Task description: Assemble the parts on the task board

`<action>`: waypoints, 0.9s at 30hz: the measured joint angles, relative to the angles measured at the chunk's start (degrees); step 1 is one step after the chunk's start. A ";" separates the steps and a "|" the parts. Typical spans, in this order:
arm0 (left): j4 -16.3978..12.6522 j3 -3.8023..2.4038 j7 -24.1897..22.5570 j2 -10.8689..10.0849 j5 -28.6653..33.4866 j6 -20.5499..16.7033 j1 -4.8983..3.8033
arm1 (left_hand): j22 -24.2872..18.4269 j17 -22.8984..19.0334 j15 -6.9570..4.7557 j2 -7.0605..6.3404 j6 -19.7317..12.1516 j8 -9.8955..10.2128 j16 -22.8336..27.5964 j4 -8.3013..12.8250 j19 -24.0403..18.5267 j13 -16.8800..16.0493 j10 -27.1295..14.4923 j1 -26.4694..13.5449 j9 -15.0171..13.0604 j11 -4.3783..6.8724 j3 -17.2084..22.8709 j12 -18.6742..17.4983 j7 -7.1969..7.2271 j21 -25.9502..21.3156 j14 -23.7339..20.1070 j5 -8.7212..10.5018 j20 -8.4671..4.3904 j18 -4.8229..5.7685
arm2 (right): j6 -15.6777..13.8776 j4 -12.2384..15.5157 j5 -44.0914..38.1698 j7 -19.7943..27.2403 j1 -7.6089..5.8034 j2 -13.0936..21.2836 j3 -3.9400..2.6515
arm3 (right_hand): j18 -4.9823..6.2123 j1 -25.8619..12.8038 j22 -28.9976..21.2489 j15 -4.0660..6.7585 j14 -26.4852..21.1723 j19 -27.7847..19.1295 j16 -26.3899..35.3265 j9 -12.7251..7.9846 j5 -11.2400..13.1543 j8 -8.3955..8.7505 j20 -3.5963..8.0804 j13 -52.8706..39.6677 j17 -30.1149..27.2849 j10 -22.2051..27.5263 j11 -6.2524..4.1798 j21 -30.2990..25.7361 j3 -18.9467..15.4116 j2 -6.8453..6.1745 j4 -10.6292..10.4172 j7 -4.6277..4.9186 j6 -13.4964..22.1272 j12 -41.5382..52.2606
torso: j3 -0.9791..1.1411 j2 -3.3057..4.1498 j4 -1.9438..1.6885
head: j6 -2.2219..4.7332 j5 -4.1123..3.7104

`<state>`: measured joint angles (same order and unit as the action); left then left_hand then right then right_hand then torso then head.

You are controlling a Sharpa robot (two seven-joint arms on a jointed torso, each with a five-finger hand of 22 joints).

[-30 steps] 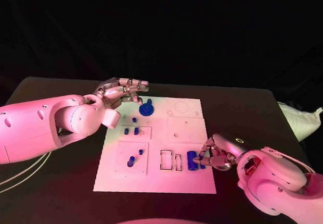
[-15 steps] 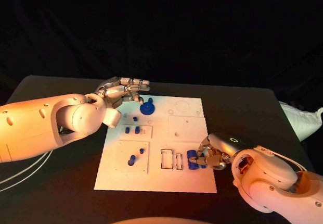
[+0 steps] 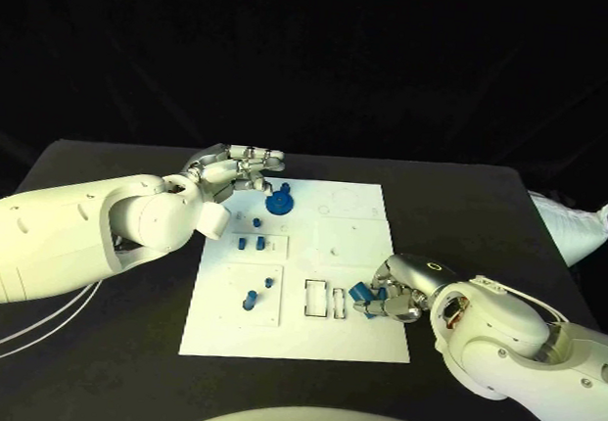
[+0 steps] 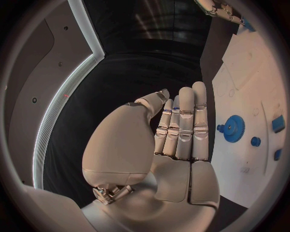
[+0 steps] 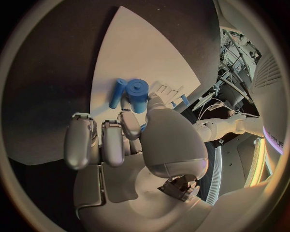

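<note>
Two silver hands work at a white task board point(image 3: 337, 331) that lies in the middle of the black bench point(image 3: 489, 205), its long sides running from the near edge to the far edge. The right hand point(image 3: 390, 294) sits at the board's right edge, toward the near end, with its fingers curled in around a blue cylindrical part point(image 5: 137, 94); in the right wrist view this part lies against the fingertips, just beside a slimmer blue part point(image 5: 117, 93), both over the white board. Whether the cylinder is truly pinched or only touched I cannot tell for certain, though the fingers close on it. The left hand point(image 3: 233, 171) hovers at the board's far left corner, its fingers straight and pressed side by side, holding nothing; the left wrist view shows them laid flat together with the thumb out in front of the palm. Just beside that hand, a blue gear point(image 3: 278, 205) lies flat on the board near its far edge. Several small blue pegs point(image 3: 250, 243) stand in the recessed panels along the board's left side, and two narrow rectangular slots point(image 3: 324, 300) sit open near the right hand.
</note>
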<state>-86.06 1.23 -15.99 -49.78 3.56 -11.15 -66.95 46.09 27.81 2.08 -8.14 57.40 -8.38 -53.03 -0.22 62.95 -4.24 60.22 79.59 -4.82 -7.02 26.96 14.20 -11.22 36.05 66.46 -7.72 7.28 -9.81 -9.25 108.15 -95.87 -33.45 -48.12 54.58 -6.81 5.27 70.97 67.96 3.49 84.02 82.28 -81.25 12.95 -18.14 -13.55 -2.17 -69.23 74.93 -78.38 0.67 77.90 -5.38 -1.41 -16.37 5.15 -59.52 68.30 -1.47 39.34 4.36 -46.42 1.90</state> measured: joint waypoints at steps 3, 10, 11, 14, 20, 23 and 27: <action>-0.01 0.00 0.04 0.03 0.00 0.05 0.00 | 0.00 -0.04 0.00 0.00 0.00 0.00 0.00 0.00 0.00 0.00 -0.13 0.00 0.00 -0.13 0.00 0.00 0.00 -0.23 0.00 0.00 0.00 0.00 | -0.01 -0.19 0.22 0.02 -0.01 -0.24 -0.04 | 0.00 0.45 0.17 0.00 0.00 0.00 -0.26 0.25 -1.17 -0.20 0.00 -0.38 0.00 0.01 0.00 0.00 -0.01 0.45 0.00 0.01 0.01 0.28 | -0.02 -0.01 -0.01 | 0.03 0.02; -0.13 0.00 0.12 0.03 0.00 0.16 0.02 | -0.09 -0.12 0.00 0.30 -0.21 0.00 0.00 -0.18 0.00 0.00 -0.14 -0.30 0.00 -0.14 -0.18 0.00 -0.21 -0.23 -0.01 0.00 0.00 0.00 | -1.26 -0.23 1.10 0.12 0.14 -0.37 0.03 | 0.00 2.03 1.15 -0.01 0.01 0.00 -0.92 0.96 -2.84 -0.84 0.00 -1.65 -0.01 -0.49 -0.33 0.84 -0.15 2.02 -0.01 -0.35 -0.68 1.25 | -0.08 -0.04 -0.01 | 0.25 -0.09; -0.14 0.00 0.13 0.03 0.00 0.18 0.02 | -0.09 -0.12 0.01 0.30 -0.21 0.00 0.00 -0.18 0.00 0.00 -0.14 -0.30 0.00 -0.14 -0.18 0.00 -0.21 -0.23 -0.01 0.00 0.00 0.00 | -1.67 -0.17 1.24 0.12 0.20 -0.35 0.07 | 0.00 2.20 1.27 -0.01 0.01 0.00 -0.98 0.98 -3.11 -0.85 0.00 -1.83 -0.01 -0.57 -0.24 0.87 -0.16 2.19 -0.01 -0.37 -0.80 1.39 | -0.08 -0.04 -0.01 | 0.30 -0.08; -0.16 0.00 0.14 0.03 0.00 0.23 0.02 | -0.09 -0.12 0.00 0.30 -0.21 0.00 0.00 -0.18 0.00 0.05 -0.14 -0.30 0.00 -0.14 -0.18 0.00 -0.21 -0.23 -0.01 0.00 0.00 0.00 | -3.47 0.40 1.88 0.11 0.44 -0.16 0.25 | -0.07 2.34 1.65 0.22 -0.18 0.21 -1.26 1.05 -3.98 -1.10 0.21 -2.17 -0.01 -0.57 -0.24 0.91 -0.24 2.33 -0.07 -0.62 -1.05 1.50 | -0.05 -0.05 -0.01 | 0.38 0.01; -0.18 0.00 0.17 0.02 0.00 0.31 0.03 | -0.08 -0.12 0.01 0.30 -0.21 0.00 0.00 -0.18 0.00 0.04 -0.14 -0.30 0.00 -0.14 -0.18 0.00 -0.20 -0.23 -0.01 0.00 0.00 0.00 | -8.18 2.86 3.40 0.26 0.45 0.11 0.07 | -0.89 2.34 2.74 0.42 0.01 0.62 -1.76 1.06 -7.09 -1.27 0.62 -3.68 -0.01 -0.83 0.01 1.54 -0.40 2.33 -0.06 -0.62 -1.05 2.78 | -0.05 -0.07 -0.02 | 0.53 0.09; -0.20 -0.02 0.18 0.08 0.00 0.34 0.03 | -0.08 -0.12 0.01 0.30 -0.21 0.00 0.00 -0.18 0.00 0.04 -0.13 -0.30 -0.01 -0.14 -0.18 0.00 -0.20 -0.23 -0.01 0.00 0.00 0.01 | -9.62 3.40 4.02 0.37 0.30 -0.19 -0.01 | -0.89 2.34 2.75 0.42 0.01 0.82 -1.76 1.07 -7.16 -1.27 0.42 -3.57 -0.01 -0.82 0.01 1.54 -0.40 2.33 -0.06 -0.62 -1.05 2.89 | -0.06 -0.05 -0.07 | 0.59 0.24; -0.35 -0.02 0.20 0.13 0.00 0.39 0.03 | -0.10 -0.17 0.01 0.30 -0.21 0.00 0.00 -0.18 0.00 0.04 -0.13 -0.30 0.03 -0.14 -0.18 0.00 -0.20 -0.23 -0.01 0.00 0.00 0.00 | -10.43 3.63 4.90 0.42 0.17 -0.87 -0.05 | -0.89 2.34 2.95 0.42 0.01 0.82 -1.99 1.07 -7.48 -1.27 0.42 -3.62 -0.02 -0.83 0.01 1.78 -0.41 2.33 -0.06 -0.62 -1.05 2.89 | -0.07 0.02 -0.19 | 0.60 0.37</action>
<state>-86.40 1.22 -15.79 -49.65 3.56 -10.76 -66.92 45.99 27.65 2.09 -7.84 57.19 -8.38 -53.03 -0.39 62.95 -4.20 60.08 79.30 -4.79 -7.15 26.79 14.20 -11.42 35.82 66.45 -7.72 7.28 -9.81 -19.67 111.79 -90.96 -33.03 -47.95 53.71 -6.86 4.38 73.31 70.91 3.91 84.03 83.10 -83.24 14.03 -25.62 -14.82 -1.76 -72.85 74.91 -79.20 0.68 79.67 -5.79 0.91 -16.43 4.52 -60.56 71.19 -1.54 39.35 4.17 -45.82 2.27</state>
